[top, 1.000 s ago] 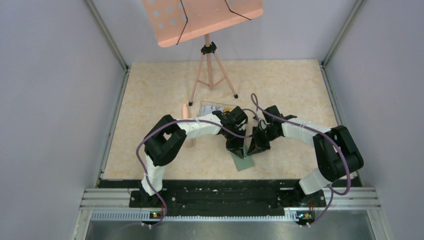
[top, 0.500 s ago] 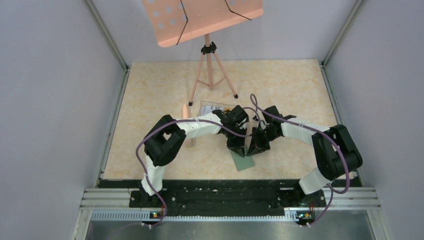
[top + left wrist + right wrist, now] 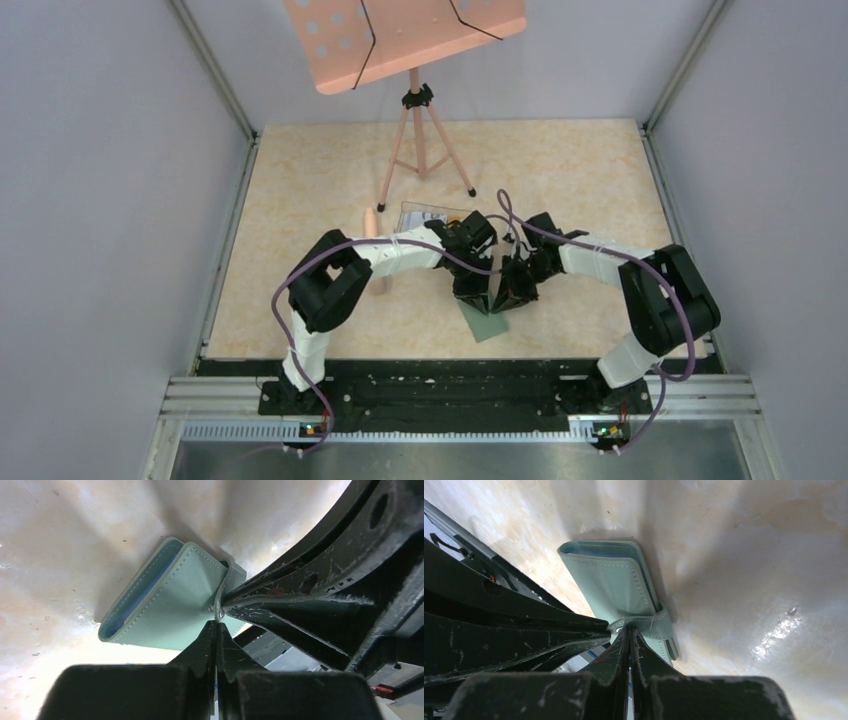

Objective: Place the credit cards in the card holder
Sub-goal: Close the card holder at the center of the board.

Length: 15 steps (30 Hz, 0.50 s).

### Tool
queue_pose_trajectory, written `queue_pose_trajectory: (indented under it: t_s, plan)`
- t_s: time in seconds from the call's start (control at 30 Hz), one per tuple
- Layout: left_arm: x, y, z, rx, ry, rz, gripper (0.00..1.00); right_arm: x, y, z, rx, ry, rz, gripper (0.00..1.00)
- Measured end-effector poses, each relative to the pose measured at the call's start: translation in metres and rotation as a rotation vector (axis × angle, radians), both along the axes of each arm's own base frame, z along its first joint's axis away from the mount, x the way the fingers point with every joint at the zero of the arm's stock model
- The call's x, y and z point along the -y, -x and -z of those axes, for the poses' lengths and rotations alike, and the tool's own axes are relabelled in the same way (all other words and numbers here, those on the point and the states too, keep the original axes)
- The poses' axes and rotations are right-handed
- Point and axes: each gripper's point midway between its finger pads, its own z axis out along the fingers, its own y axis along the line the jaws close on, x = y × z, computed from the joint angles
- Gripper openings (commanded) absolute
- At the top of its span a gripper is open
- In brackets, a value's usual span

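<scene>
Poised at the snap strap (image 3: 644, 621) of the card holder (image 3: 170, 600), flat on the bench's (image 3: 330, 180) near half, with left hand (image 3: 216, 625) and right hand (image 3: 629, 632) both pinched together, probably to unfasten it.

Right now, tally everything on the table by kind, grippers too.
card holder: 1
clear box: 1
music stand: 1
peach rod, partly under the left arm: 1
grippers: 2, left gripper and right gripper, both shut
credit cards: 0 clearly visible
Total: 6
</scene>
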Motion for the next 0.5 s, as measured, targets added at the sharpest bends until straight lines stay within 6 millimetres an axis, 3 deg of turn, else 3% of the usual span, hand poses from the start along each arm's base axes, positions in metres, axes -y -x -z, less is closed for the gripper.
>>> queue_pose_trajectory:
  t_s: [0.5]
  plan:
    - [-0.012,0.006,0.015,-0.023,-0.032,-0.009,0.00,-0.009,0.006,0.006,-0.065,0.003,-0.037,0.00]
